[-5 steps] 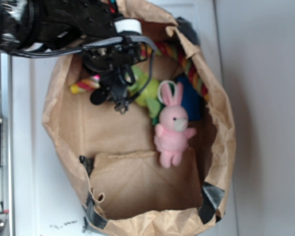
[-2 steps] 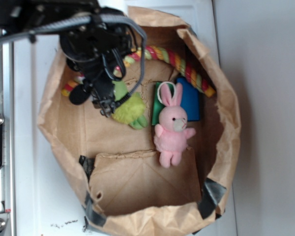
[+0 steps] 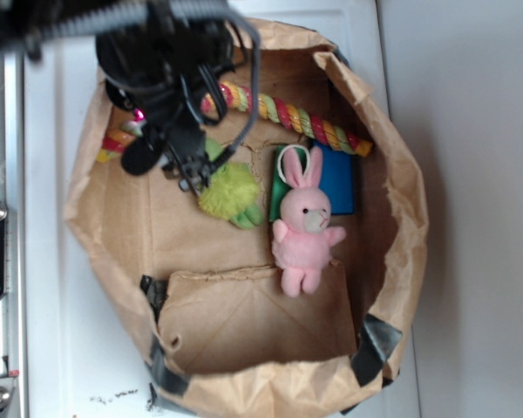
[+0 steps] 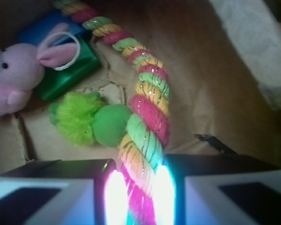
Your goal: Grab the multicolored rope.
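The multicolored rope, a thick twist of red, yellow, light green and pink strands, stretches across the back of the brown paper bag. In the wrist view the rope runs down between my two fingers, which press on it from both sides. My gripper is shut on the rope near its left end. In the exterior view the black gripper hangs over the bag's upper left and hides part of the rope.
A fuzzy lime-green plush toy lies just under the rope. A pink bunny rests beside it over a blue and green block. The bag's walls ring everything.
The gripper has moved left and up with the rope in it. The rope has been pulled straighter and leftward, and the lime-green plush has shifted left with it.
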Controlling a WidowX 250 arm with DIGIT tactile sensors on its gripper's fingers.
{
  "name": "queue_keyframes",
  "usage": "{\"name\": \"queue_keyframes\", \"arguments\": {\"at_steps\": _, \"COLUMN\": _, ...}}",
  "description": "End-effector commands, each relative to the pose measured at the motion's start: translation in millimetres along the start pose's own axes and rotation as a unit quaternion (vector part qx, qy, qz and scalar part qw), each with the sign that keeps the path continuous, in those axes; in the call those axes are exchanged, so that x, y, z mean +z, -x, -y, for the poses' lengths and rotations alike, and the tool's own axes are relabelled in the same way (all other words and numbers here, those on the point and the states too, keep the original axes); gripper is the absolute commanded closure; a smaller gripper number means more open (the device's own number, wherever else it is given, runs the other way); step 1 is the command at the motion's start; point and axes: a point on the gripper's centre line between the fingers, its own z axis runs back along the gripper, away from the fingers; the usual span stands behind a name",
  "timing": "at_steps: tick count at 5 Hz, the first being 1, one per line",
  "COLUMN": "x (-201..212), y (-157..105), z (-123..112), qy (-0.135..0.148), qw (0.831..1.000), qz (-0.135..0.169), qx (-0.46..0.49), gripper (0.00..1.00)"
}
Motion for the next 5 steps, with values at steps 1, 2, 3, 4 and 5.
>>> {"name": "queue_keyframes", "arguments": {"at_steps": 1, "x": 29, "y": -6, "z": 49, "qy": 0.008, "qw": 0.998, "qz": 0.048, "qx": -0.026, "gripper": 1.00}}
{"name": "queue_keyframes", "arguments": {"at_steps": 2, "x": 48, "y": -13, "z": 63, "qy": 0.022, "qw": 0.998, "qz": 0.050, "qx": -0.033, "gripper": 1.00}}
{"name": "queue_keyframes", "arguments": {"at_steps": 3, "x": 55, "y": -23, "z": 65, "qy": 0.032, "qw": 0.998, "qz": 0.046, "qx": -0.032, "gripper": 1.00}}
{"name": "queue_keyframes", "arguments": {"at_steps": 4, "x": 66, "y": -25, "z": 67, "qy": 0.033, "qw": 0.997, "qz": 0.047, "qx": -0.050, "gripper": 1.00}}
{"name": "queue_keyframes", "arguments": {"at_steps": 5, "x": 69, "y": -25, "z": 66, "qy": 0.026, "qw": 0.997, "qz": 0.047, "qx": -0.053, "gripper": 1.00}}
